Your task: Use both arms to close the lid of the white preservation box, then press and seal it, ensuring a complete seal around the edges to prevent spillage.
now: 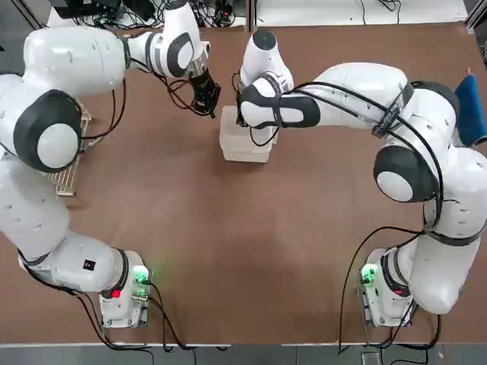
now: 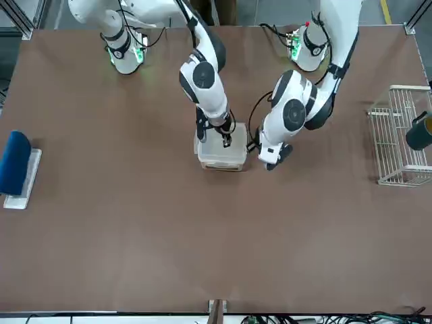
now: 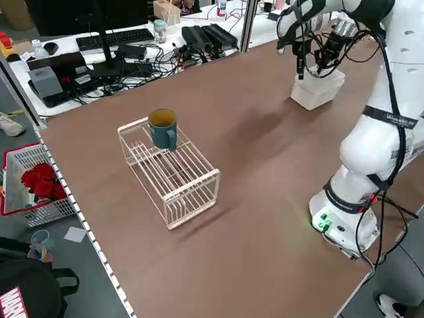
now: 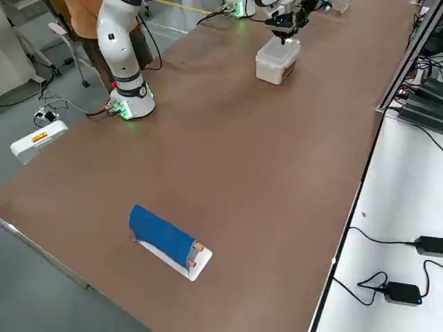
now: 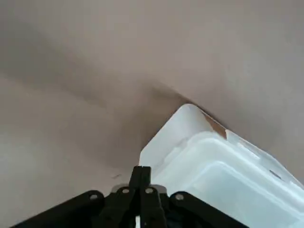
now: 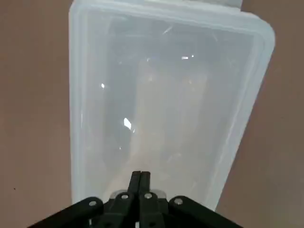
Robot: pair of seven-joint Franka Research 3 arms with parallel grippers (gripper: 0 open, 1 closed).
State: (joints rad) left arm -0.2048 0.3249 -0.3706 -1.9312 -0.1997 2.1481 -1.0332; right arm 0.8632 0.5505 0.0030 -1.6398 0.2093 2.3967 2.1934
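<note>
Right end effector points down with its fingers shut tight, tip on the lid of the white preservation box mid-surface, while I see the left end effector, also shut and empty, hanging just beside it.

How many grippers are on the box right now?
1. The right gripper rests shut on the lid of the box. The left gripper hangs shut beside the box, off it.
</note>
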